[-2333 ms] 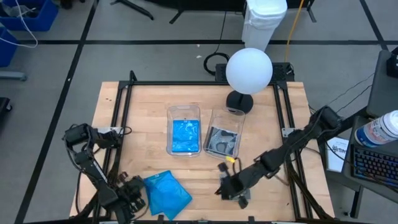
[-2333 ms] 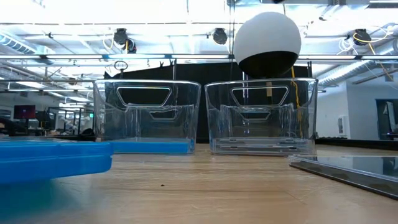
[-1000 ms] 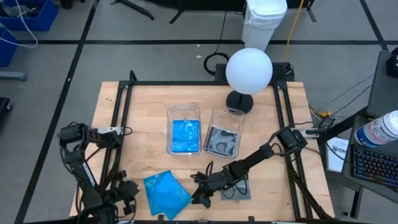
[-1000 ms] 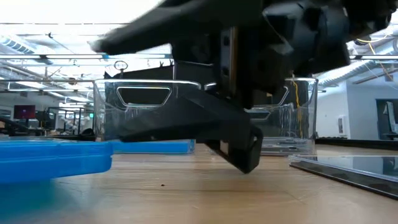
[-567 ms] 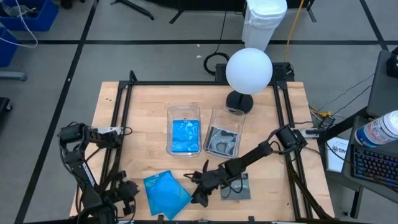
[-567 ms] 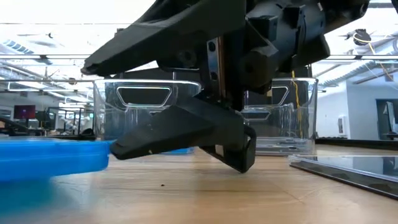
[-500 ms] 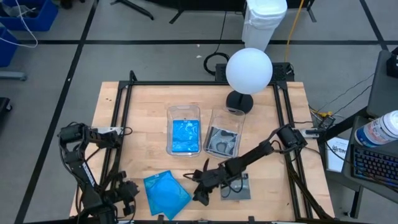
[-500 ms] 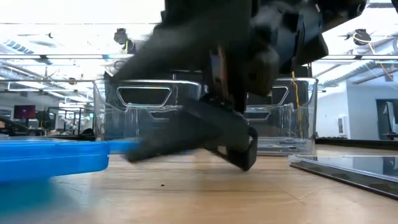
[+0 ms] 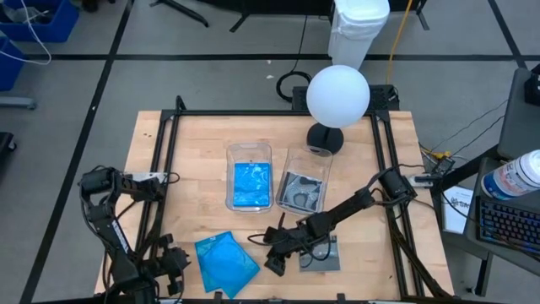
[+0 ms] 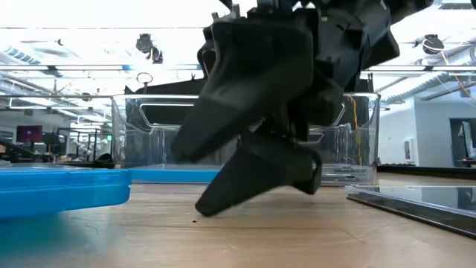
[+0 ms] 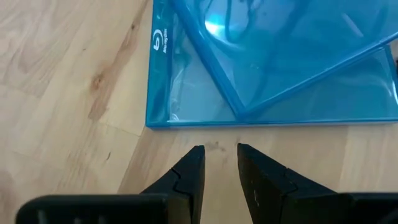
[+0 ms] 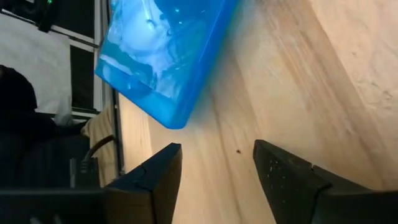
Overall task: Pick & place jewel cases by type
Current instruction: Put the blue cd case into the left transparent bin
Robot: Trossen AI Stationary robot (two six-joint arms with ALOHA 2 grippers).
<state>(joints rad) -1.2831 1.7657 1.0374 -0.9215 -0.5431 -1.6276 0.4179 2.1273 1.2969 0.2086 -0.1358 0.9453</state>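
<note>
Near edge: left gripper parked at left corner, fingers narrowly parted, empty, just beside blue jewel cases. Right gripper low over bare wood between blue stack and grey jewel case, jaws apart, empty. Risk: fingertips scraping table or shoving stack sideways. Farther: left tub with blue case, right tub with grey cases.

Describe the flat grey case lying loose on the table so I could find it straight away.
Start at the two clear tubs mid-table, then drop to the near edge below the right-hand one. The grey case lies flat there, partly under the right gripper. Unlike the loose blue cases to its left, it is dark grey.
</note>
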